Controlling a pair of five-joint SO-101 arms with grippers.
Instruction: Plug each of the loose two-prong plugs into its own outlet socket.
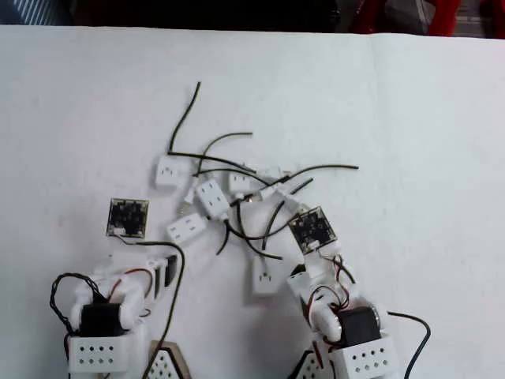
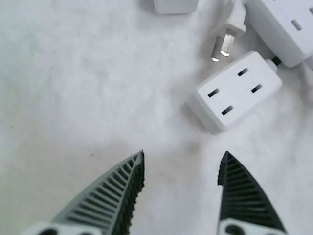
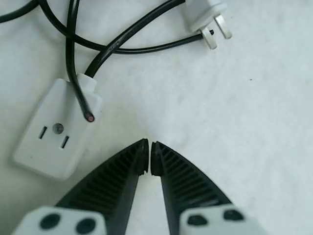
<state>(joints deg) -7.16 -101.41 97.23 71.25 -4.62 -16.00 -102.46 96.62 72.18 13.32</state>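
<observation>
Several white outlet sockets and two-prong plugs on short black cords lie tangled mid-table. My left gripper [image 2: 184, 155] is open just above the cloth, nothing between its fingers. Ahead of it lies a four-slot socket [image 2: 237, 90] [image 1: 186, 228], then a loose plug [image 2: 227, 29] with its prongs pointing toward me, then a larger socket [image 2: 286, 27] [image 1: 211, 197]. My right gripper [image 3: 147, 145] is shut and empty. Beside it lies a single socket [image 3: 55, 132] [image 1: 265, 278] with a cut cord end resting on it. Farther off is another plug [image 3: 208, 17].
A white cloth [image 1: 410, 118] covers the table. Black cords [image 1: 237, 162] loop across the cluster, and one more socket [image 1: 167, 171] lies at its far left. Both arm bases stand at the near edge. Dark and red items line the table's far edge.
</observation>
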